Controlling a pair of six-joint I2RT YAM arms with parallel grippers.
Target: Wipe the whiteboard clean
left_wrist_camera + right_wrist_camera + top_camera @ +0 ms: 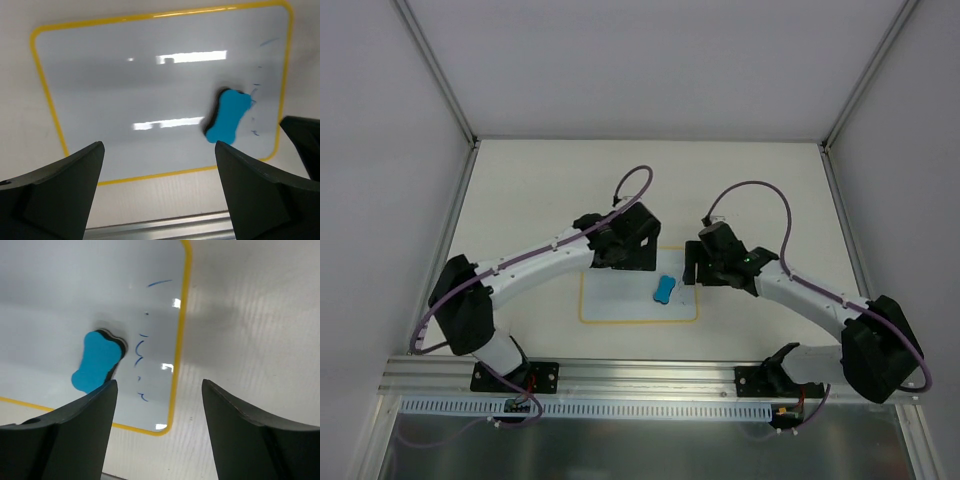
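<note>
Both arms hover with jaws spread and empty over the whiteboard (620, 305) lying flat on the table (530, 190), eraser (96, 361) loose on it, so those faint blue streaks (140, 352) near its right edge could easily get missed.

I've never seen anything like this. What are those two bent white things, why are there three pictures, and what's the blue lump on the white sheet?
The bent white things are two robot arms bolted to the near edge of a table. One picture looks down from above; the other two come from small cameras on each wrist, so the dark wedges at the bottom are that arm's own fingers. The white sheet with a yellow border is a small whiteboard lying flat. The blue lump is an eraser resting on it. Both the left hand and the right hand are open and hold nothing. A few faint blue marker strokes remain near one edge of the board.
</note>
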